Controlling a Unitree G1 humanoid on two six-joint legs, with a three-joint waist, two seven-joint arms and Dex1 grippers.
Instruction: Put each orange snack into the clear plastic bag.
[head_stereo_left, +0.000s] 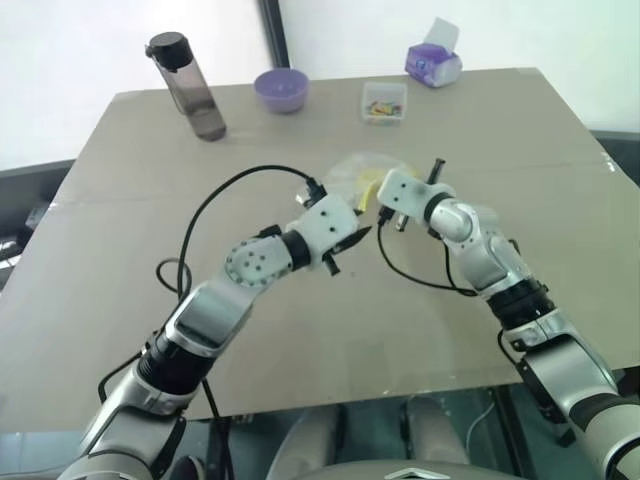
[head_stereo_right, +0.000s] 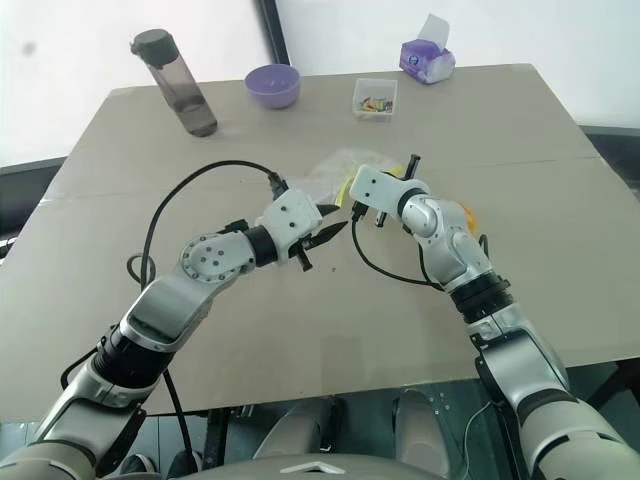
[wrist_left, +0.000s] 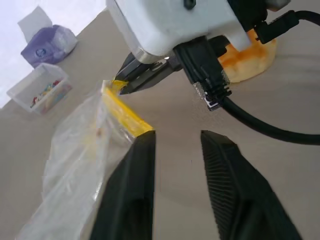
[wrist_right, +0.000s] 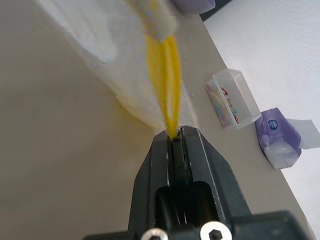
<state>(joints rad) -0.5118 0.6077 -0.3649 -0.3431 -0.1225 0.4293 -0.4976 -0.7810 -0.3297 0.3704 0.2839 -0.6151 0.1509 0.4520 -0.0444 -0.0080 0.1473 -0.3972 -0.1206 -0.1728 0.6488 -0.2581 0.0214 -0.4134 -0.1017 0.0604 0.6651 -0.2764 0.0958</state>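
The clear plastic bag (wrist_left: 75, 150) hangs crinkled just above the table, its yellow seal strip (wrist_right: 162, 55) pinched at one end by my right gripper (wrist_right: 173, 136), which is shut on it. My left gripper (wrist_left: 177, 145) is open beside the strip, nothing between its black fingers (wrist_left: 132, 175). In the head views the two grippers meet at mid-table, left gripper (head_stereo_left: 352, 240) pointing toward the right one. One orange snack (wrist_left: 250, 60), a round orange-yellow bun, lies on the table behind my right wrist, its edge peeking out (head_stereo_right: 466, 213).
Along the table's far edge stand a dark drink bottle (head_stereo_left: 190, 88), a purple bowl (head_stereo_left: 281, 90), a small clear box of colourful bits (head_stereo_left: 384, 102) and a purple tissue pack (head_stereo_left: 433, 63). Black cables loop from both wrists over the bare table (head_stereo_left: 120, 260).
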